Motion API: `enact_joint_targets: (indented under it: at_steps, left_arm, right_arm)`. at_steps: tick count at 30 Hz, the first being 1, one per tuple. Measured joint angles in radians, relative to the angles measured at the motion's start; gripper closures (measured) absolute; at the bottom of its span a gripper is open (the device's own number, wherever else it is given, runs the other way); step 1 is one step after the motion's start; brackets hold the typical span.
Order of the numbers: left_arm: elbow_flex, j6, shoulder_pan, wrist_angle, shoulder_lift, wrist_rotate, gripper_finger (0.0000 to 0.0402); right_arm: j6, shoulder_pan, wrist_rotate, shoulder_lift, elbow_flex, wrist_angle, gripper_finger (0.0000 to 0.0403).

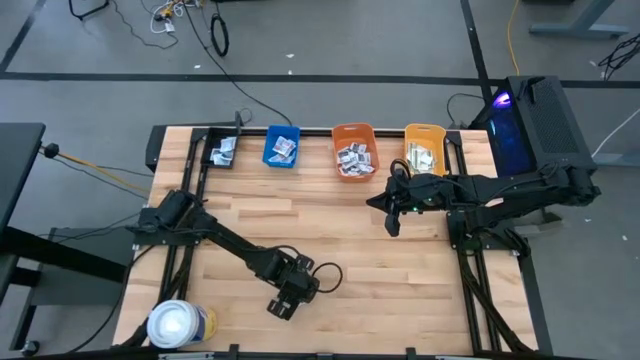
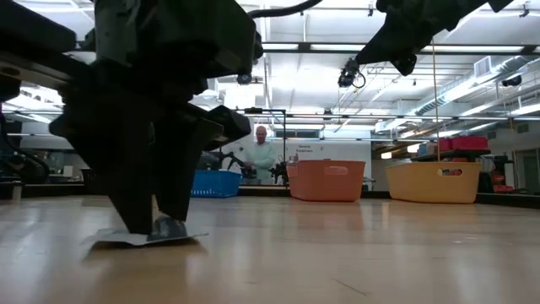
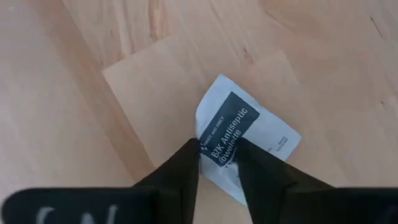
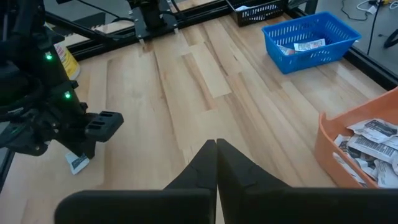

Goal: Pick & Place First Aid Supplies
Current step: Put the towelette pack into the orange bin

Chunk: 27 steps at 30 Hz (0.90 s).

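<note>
A white first aid packet (image 3: 264, 127) with a dark blue label lies flat on the wooden table (image 1: 350, 280), near its front edge and left of the middle. My left gripper (image 3: 219, 163) stands on it, pointing steeply down, fingers drawn in on the packet. The low view shows the same packet (image 2: 126, 240) under that left gripper (image 2: 160, 226). My right gripper (image 1: 392, 225) hangs shut and empty well above the table's right half, in front of the bins. More packets fill the blue bin (image 1: 283, 146), orange bin (image 1: 354, 150) and yellow bin (image 1: 424, 148). My left gripper comes at the packet from above, slanting. Its two fingertips (image 3: 186, 158) rest on the packet's near part, either side of the blue label (image 3: 227, 134), which shows in the gap between them. The packet lies on the table, one edge (image 2: 99, 239) slightly raised.
A black tray (image 1: 222, 152) with packets stands left of the blue bin along the far edge. A large white-lidded tub (image 1: 178, 324) sits at the near left corner, close to my left arm. Bare wood spreads between the bins and the packet.
</note>
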Motion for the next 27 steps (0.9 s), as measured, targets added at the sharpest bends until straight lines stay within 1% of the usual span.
enact_joint_targets:
  at_steps: [5,11,20,27]
  left_arm:
    - [0.003,-0.002,0.012,-0.005,0.001,0.005,0.0317]
    - [0.002,-0.011,0.022,-0.007,-0.008,0.007,0.0335]
    - [-0.002,-0.011,0.028,-0.038,-0.031,0.002,0.0338]
    - [-0.002,-0.004,0.031,-0.112,-0.062,-0.004,0.0338]
  right_arm:
    - [0.0,0.0,0.0,0.0,0.0,0.001,0.0398]
    - [0.0,0.0,0.0,0.0,0.0,0.011,0.0398]
    - [-0.004,0.0,0.0,0.0,0.0,0.038,0.0398]
    - [-0.026,0.0,-0.011,0.0,0.0,0.043,0.0398]
